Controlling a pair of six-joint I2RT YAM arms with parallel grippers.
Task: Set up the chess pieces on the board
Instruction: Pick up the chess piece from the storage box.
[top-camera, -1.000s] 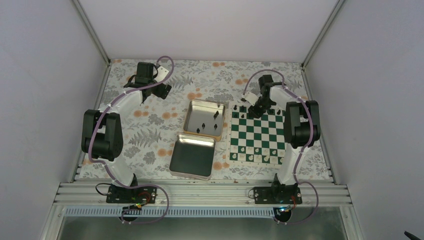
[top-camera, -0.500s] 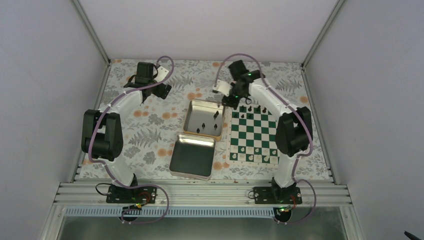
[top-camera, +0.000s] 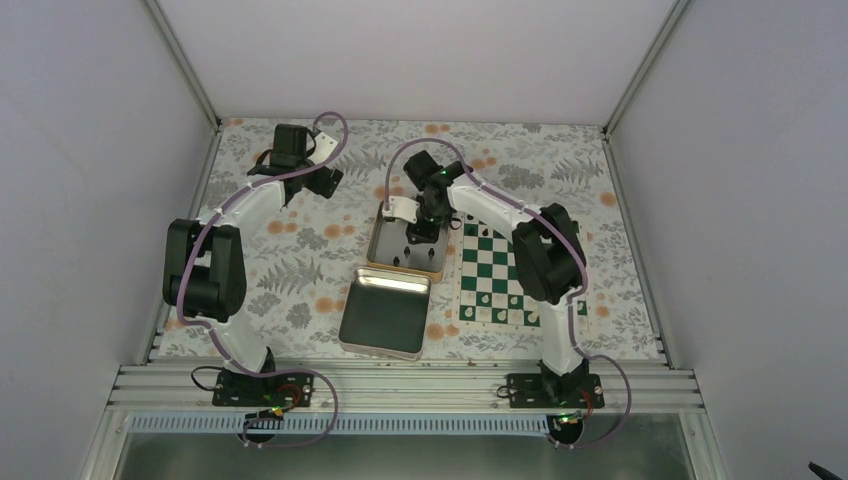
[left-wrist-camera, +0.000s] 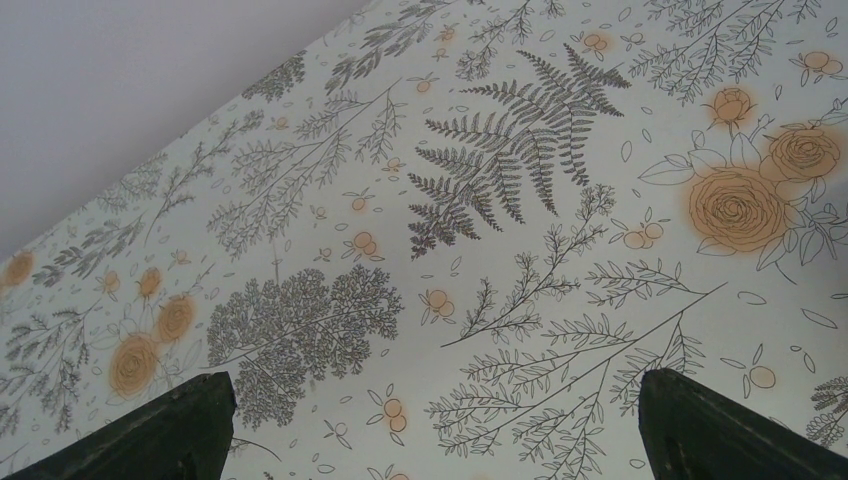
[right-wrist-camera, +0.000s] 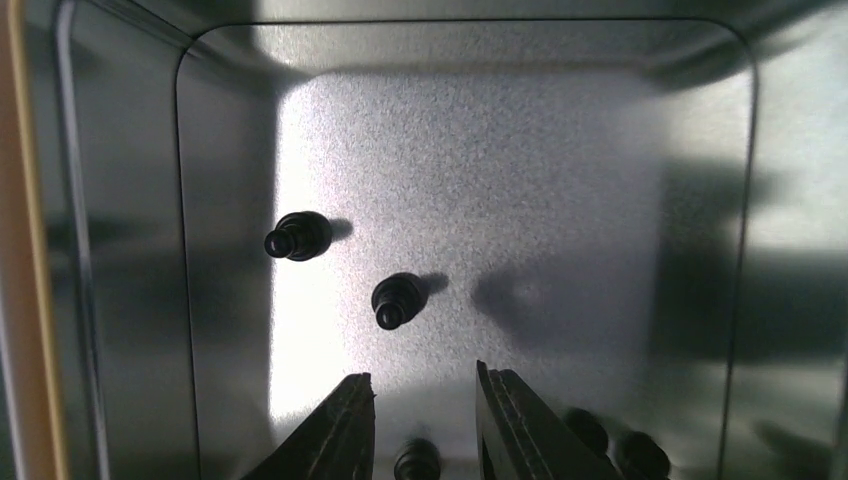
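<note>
The right end effector (right-wrist-camera: 423, 378) is held inside the open tin (top-camera: 376, 245), which stands just left of the board (top-camera: 505, 272) on the table (top-camera: 300, 270). Its jaws are parted by a narrow gap, and nothing is clamped between the tips. Two black chess pieces (right-wrist-camera: 397, 298) are seen on the tin floor ahead of the fingers (right-wrist-camera: 520, 425), apart from each other. A third is glimpsed through the gap at the lower edge of the wrist view, cut off by the frame. Whether it touches the fingers cannot be determined. Two more dark shapes at the lower right are partly hidden behind the right finger.

From above, the far right part of the board is covered by the right arm (top-camera: 545, 255), so the pieces there cannot be counted. Small white pieces (top-camera: 483, 299) are made out on the near rows. The left end effector (left-wrist-camera: 430, 425) is spread wide and grasps nothing, over the floral table well left of the tin. A second tin (top-camera: 385, 315) lies nearer the arm bases.
</note>
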